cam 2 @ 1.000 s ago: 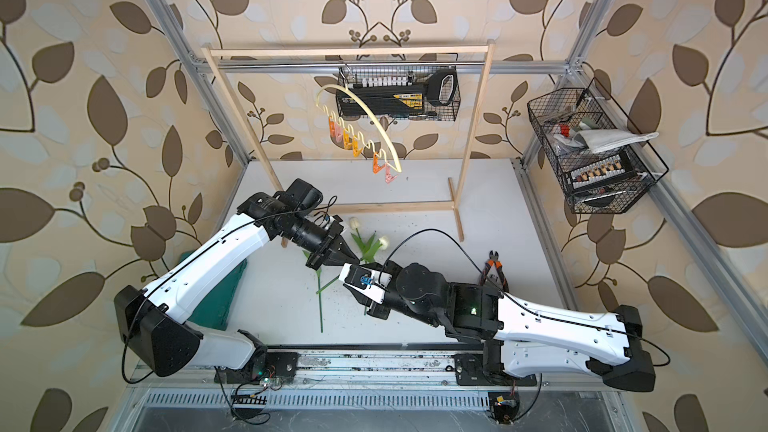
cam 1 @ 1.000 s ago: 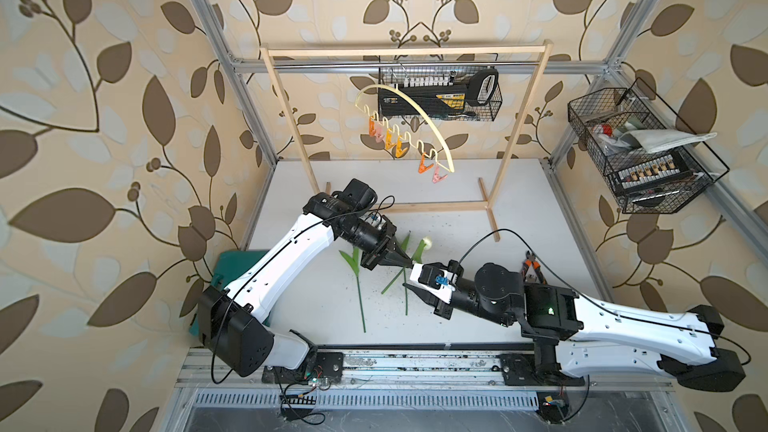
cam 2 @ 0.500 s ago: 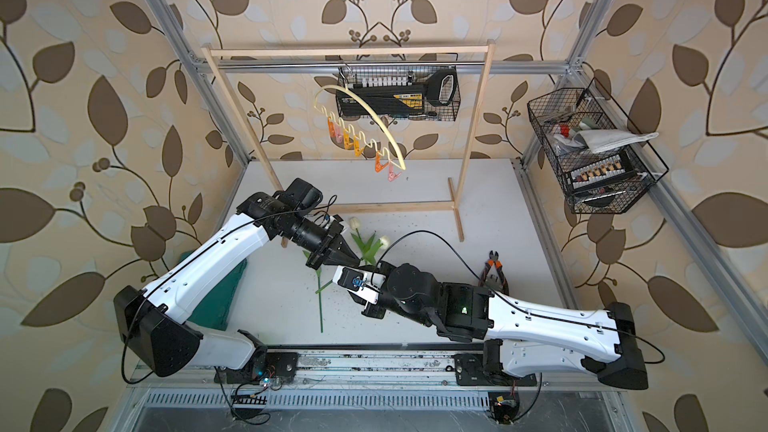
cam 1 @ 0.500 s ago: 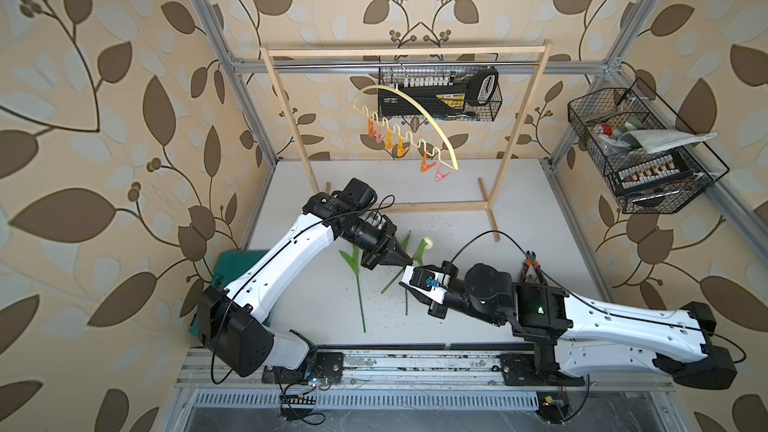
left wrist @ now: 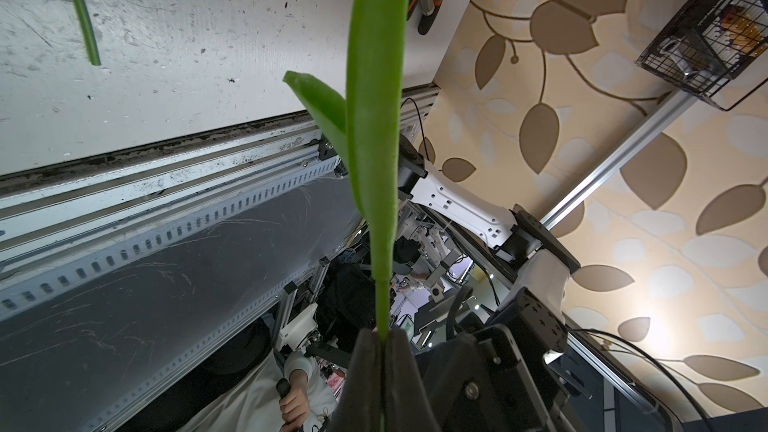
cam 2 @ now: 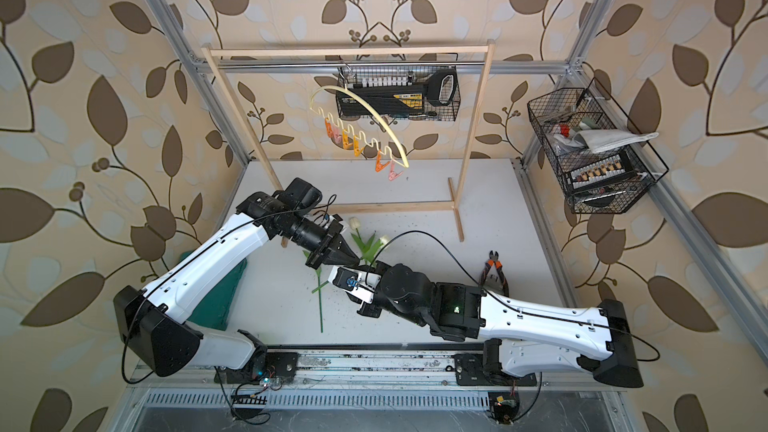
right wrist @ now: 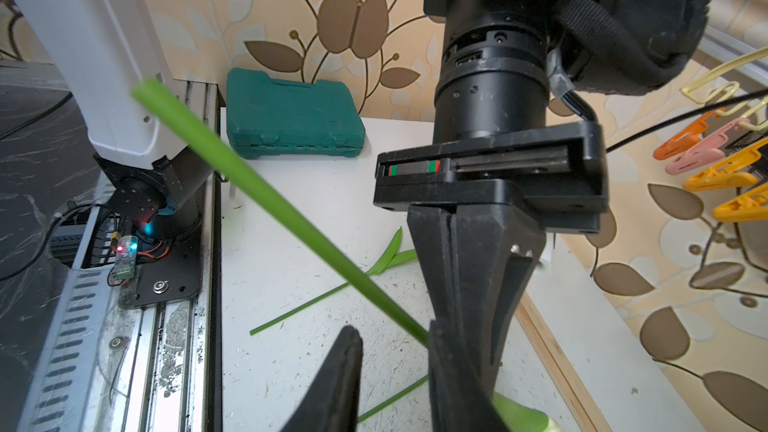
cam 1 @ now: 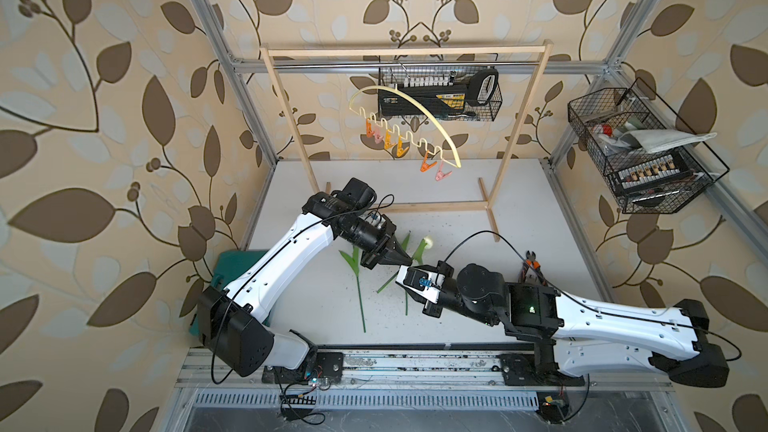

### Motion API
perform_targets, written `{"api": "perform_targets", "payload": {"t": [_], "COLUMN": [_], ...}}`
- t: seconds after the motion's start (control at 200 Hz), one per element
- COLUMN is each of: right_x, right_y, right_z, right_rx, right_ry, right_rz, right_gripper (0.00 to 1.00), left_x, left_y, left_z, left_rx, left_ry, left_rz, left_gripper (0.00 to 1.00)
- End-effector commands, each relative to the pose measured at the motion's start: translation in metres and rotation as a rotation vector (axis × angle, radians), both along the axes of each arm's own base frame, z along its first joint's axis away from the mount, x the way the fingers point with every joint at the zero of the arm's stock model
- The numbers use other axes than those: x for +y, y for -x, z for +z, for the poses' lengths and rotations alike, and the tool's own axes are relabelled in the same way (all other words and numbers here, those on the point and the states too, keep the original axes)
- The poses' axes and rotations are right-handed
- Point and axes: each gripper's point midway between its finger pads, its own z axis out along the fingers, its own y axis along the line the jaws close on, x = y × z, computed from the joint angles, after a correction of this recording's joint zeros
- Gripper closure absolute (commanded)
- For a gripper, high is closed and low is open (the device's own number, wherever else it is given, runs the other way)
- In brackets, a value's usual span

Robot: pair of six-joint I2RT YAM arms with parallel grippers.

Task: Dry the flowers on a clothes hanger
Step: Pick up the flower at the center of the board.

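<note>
ARMS, TOP VIEWS: L gripper (cam 1: 407, 260) and R gripper (cam 1: 404, 275) meet tip to tip over middle of table (cam 1: 519, 209). L tips are pressed together.
FLOWERS, TOP VIEWS: all flowers (cam 1: 360, 301) but the held one sit low at mid-table, toward the front edge. Two cream heads (cam 2: 353, 223) show beside L gripper; no blue head seen.
HANGER, TOP VIEWS: clothes hanger (cam 1: 415, 103) hangs from wooden rack (cam 1: 403, 51) near the back edge, well apart from both arms. Its clips (cam 1: 395, 145), orange and pink, are all empty.
L WRIST: L gripper is clenched on held tulip (left wrist: 376, 160) at the thin stem, w/ a leaf running away from the jaws. Another stem (left wrist: 81, 14) lies flat on the table.
R WRIST: R gripper (right wrist: 390, 328) has jaws parted. Held tulip's stem passes btwn them, against one finger, not pinched. L gripper (right wrist: 465, 268) is just beyond, on the same stem. Green case (right wrist: 291, 118) sits at the table's left edge.
PROGRESS: nothing clipped yet. One tulip is held off the table, prob. mid-handover L to R. Other stems are on the table.
LEFT TO DO: bring each stem to a clip, open it, hang the flower, x3.
</note>
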Motion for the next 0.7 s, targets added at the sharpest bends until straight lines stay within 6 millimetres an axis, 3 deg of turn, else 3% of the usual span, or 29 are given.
{"api": "perform_targets", "payload": {"t": [0.0, 0.31, 0.695], "right_x": [0.004, 0.002, 0.005], "right_y": [-0.006, -0.014, -0.018], "right_z": [0.011, 0.015, 0.019], "right_rx": [-0.039, -0.059, -0.077], "right_ry": [-0.011, -0.021, -0.032], "right_rz": [-0.025, -0.056, -0.068], "right_gripper": [0.71, 0.73, 0.82], "left_x": [0.003, 0.004, 0.005], "left_y": [0.008, 0.01, 0.012], "left_z": [0.02, 0.021, 0.021], "left_rx": [-0.04, -0.045, -0.046], "left_ry": [0.051, 0.054, 0.056], "left_rz": [-0.011, -0.011, -0.013], "left_gripper": [1.0, 1.0, 1.0]}}
